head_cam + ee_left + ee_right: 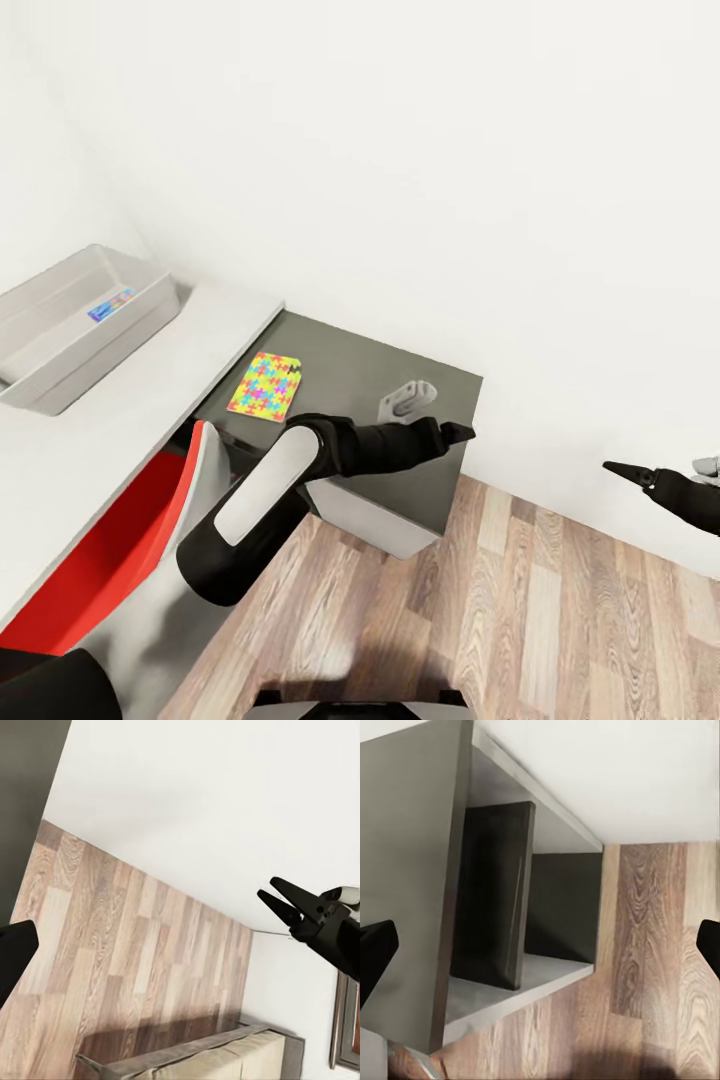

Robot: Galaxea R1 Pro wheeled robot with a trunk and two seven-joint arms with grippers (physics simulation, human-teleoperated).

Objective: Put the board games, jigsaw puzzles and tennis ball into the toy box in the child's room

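One jigsaw puzzle (266, 386), a bright multicoloured square, lies flat on a low dark grey cabinet (340, 365) beside the table (110, 440). On the table's far left stands the pale grey toy box (60, 345) with a small blue board game (112, 303) inside. My left arm reaches over the cabinet's front. Its gripper (455, 432) hangs past the puzzle, open and empty, with one fingertip (15, 956) in the left wrist view. Over the floor at the right, my right gripper (620, 468) is open and empty. The beige bed (225, 1061) appears in the left wrist view.
A red chair (90, 570) with a white back is tucked under the table beneath my left arm. A small grey part of my left wrist shows over the cabinet. The cabinet's open compartment (547, 915) shows in the right wrist view, with wood-plank floor (520, 620) beside it.
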